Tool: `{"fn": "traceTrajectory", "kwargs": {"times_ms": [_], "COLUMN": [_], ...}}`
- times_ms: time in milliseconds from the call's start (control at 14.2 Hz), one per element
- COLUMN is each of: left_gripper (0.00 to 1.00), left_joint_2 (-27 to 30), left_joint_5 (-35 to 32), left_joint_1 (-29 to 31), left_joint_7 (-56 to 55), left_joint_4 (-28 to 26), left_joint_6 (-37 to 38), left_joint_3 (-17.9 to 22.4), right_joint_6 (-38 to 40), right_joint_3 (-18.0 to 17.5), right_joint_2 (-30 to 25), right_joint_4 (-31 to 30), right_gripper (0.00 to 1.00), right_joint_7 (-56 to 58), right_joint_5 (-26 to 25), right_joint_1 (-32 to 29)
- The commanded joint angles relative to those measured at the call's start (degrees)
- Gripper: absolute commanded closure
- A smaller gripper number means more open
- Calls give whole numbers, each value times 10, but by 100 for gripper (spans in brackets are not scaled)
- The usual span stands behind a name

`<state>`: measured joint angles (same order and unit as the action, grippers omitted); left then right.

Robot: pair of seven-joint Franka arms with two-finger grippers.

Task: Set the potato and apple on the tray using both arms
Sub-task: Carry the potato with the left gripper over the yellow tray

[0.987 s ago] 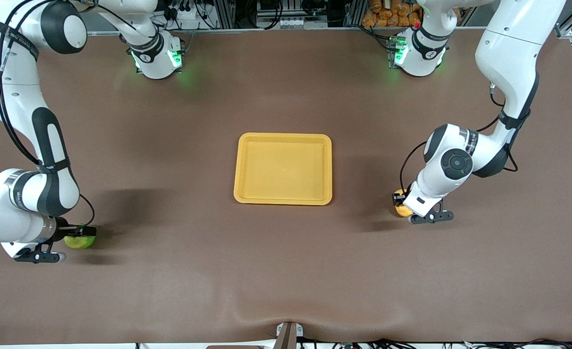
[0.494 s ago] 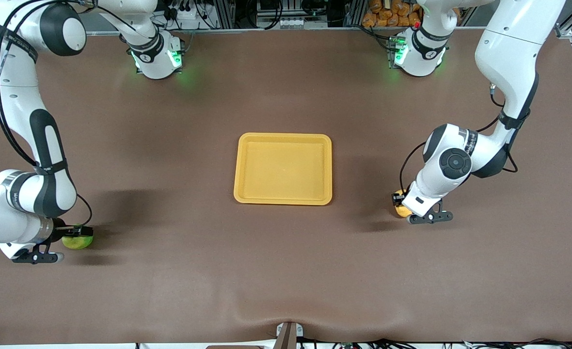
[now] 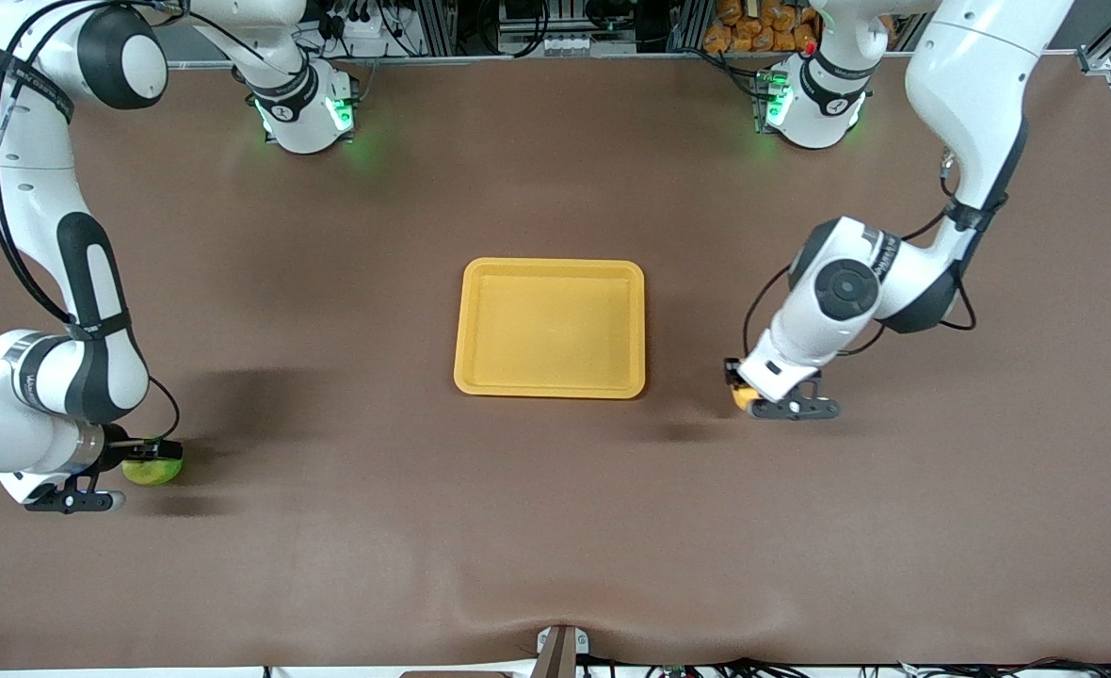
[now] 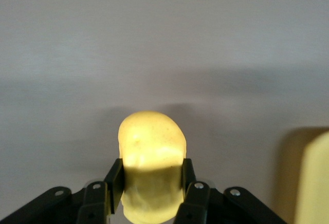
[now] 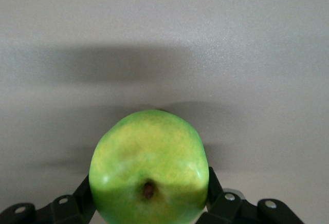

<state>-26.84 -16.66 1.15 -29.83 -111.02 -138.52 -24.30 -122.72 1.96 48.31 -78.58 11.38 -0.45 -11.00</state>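
One potato [image 3: 742, 395], one apple [image 3: 152, 470], each gripped; one tray [image 3: 551, 327].

potato [image 3: 742, 395] mostly hidden — left pincer [image 3: 749, 391] covers it

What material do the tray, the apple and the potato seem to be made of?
Tray: probably moulded plastic, with an even yellow-orange colour, rounded corners and a smooth rim.
Apple: glossy green skin with a brown stem dimple; real or plastic cannot be told.
Potato: smooth, pale yellow, slightly lumpy; possibly a plastic model.
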Motion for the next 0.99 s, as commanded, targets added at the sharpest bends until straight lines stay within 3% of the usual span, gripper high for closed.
{"fn": "traceTrajectory", "kwargs": {"times_ms": [0, 141, 423, 564, 917], "left_gripper": [83, 83, 84, 84, 84], "left_joint_2": [18, 18, 11, 1, -34], "left_joint_5": [-13, -13, -12, -12, -12], "left_joint_1": [-2, -7, -63, -83, -134], "left_joint_7": [-14, -15, -18, -42, -131], "left_joint_4": [-6, -4, 23, 55, 95], "left_joint_6": [11, 14, 46, 82, 87], "left_joint_3": [-28, -47, -47, -48, -46], "right_joint_6": [36, 71, 99, 115, 141], "right_joint_3": [-11, -11, -12, -13, -13], "right_joint_2": [-1, -1, -10, -15, -44], "right_joint_4": [22, 43, 55, 56, 55], "right_gripper": [100, 100, 100, 100, 100], "right_joint_7": [12, 12, 10, 10, 11], "right_joint_5": [12, 12, 13, 13, 13], "right_joint_1": [-9, -7, 2, 5, 18]}}
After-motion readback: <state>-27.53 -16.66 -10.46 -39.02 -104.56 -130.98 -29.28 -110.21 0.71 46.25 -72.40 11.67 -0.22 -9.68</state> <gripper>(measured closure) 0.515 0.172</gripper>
